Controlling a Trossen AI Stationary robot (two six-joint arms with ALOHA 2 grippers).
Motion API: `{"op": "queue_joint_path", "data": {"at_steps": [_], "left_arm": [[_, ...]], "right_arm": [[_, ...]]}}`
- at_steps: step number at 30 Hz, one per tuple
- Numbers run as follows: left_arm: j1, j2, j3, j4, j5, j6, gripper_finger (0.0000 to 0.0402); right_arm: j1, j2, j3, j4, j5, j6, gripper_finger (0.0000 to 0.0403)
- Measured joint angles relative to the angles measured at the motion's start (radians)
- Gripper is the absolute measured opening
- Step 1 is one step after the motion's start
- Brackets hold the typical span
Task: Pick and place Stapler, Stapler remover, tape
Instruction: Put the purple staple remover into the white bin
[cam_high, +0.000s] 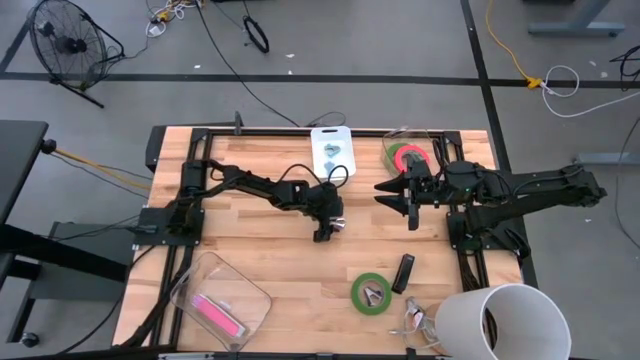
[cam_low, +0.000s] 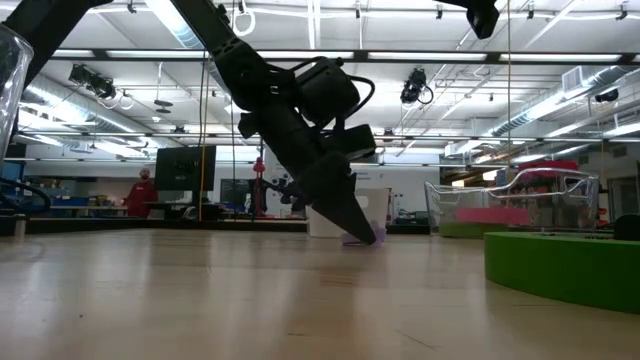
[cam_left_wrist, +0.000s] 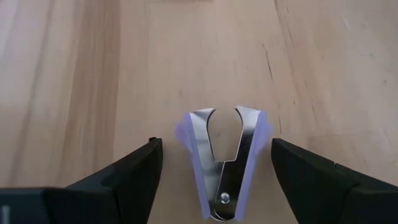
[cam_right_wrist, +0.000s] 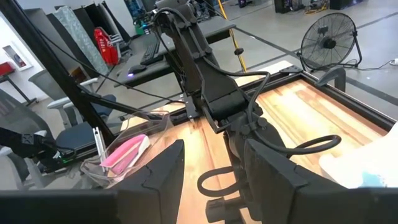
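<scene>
Straddling a lavender staple remover (cam_left_wrist: 224, 165) on the pale wood-plank table (cam_high: 270, 250), the left gripper (cam_high: 327, 229) has its fingers spread wide, touching nothing. The right gripper (cam_high: 412, 203) hovers part-open and empty near mid-table. Behind: grey floor, fan (cam_high: 65, 45), fluorescent-lit workshop. No legible writing.

Staple remover (cam_left_wrist: 224, 165): shiny metal, lilac plastic; table (cam_left_wrist: 74, 93): smooth wood.
</scene>
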Motion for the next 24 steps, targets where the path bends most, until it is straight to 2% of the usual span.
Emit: {"op": "queue_joint_path", "data": {"at_steps": [15,24], "left_arm": [[-0.001,0.0,0.0,-0.001,0.003,0.001,0.0157],[-0.001,0.0,0.0,0.001,0.005,0.002,0.0103]], "right_arm": [[0.0,0.0,0.0,0.0,0.001,-0.001,0.0166],[0.0,0.0,0.0,0.0,0.001,0.007,0.0166]]}}
